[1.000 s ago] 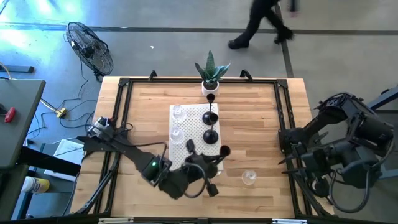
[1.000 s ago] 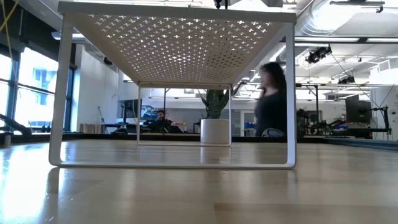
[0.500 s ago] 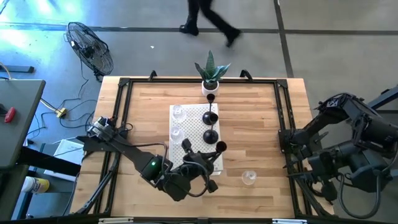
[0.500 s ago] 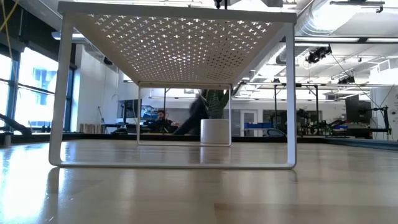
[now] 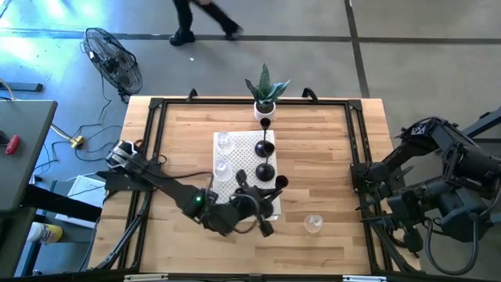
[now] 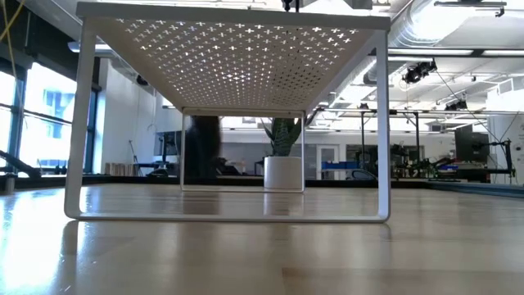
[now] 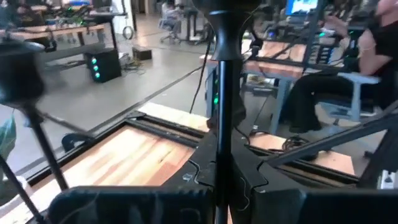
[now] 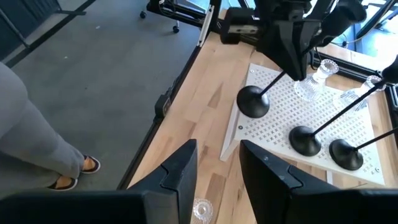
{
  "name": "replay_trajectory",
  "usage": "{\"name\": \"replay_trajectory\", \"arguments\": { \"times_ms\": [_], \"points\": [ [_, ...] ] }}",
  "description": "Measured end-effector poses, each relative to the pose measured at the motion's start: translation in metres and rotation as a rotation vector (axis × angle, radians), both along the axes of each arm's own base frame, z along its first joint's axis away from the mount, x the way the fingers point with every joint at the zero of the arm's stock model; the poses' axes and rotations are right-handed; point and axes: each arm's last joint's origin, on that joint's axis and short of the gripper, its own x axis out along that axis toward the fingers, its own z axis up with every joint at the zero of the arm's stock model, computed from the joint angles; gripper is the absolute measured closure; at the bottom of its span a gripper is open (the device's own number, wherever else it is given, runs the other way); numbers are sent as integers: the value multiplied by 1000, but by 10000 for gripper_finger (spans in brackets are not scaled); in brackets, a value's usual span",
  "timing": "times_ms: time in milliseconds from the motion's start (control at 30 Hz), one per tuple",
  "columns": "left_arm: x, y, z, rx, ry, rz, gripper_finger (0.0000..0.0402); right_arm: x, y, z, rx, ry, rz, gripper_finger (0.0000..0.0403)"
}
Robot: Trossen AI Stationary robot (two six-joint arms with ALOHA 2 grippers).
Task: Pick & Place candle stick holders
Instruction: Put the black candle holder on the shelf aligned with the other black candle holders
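A white perforated stand (image 5: pixel 235 160) stands mid-table. Two black holders (image 5: pixel 264 147) (image 5: pixel 266 171) stand on their bases on it. Two clear glass holders (image 5: pixel 225 141) (image 5: pixel 222 166) stand on its left side, and a third (image 5: pixel 313 224) sits on the table near the front. My left gripper (image 5: pixel 264 197) is at the stand's near right corner, shut on the third black holder (image 5: pixel 278 182). My right gripper (image 8: pixel 217 171) is open and empty, off the table's right edge. My left gripper pinches the holder's thin stem (image 7: pixel 219 177) between its two fingers, which lie across the stem. The stem slants from the fingers (image 8: pixel 292 56) down to the round base (image 8: pixel 252 102), which is over the stand's near right corner. I cannot tell whether the base touches the stand.
A white pot with a green plant (image 5: pixel 266 98) stands at the table's far edge, behind the stand. A black frame (image 5: pixel 153 157) runs round the tabletop. Bare wood lies left and right of the stand. A person (image 5: pixel 196 19) walks beyond the far edge.
My left gripper has moved a little down and toward the far edge, keeping the black holder at the stand's near right corner. It has stayed shut on the stem. The person behind the table has walked from right to left.
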Motion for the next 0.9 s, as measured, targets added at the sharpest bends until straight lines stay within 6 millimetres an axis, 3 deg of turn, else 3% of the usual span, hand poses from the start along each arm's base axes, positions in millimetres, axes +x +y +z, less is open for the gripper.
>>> {"name": "replay_trajectory", "arguments": {
  "times_ms": [333, 500, 900],
  "points": [
    [-20, 14, -16, 43, -195, -248, 394, 0, 0, 0, 0, 0, -2, 289],
    [-15, 27, -34, 57, -194, -311, 394, 0, 0, 0, 12, 3, -11, 289],
    [-8, 47, -41, 93, -152, -350, 394, 1, -1, 0, 22, -13, -46, 289]
  ]
}}
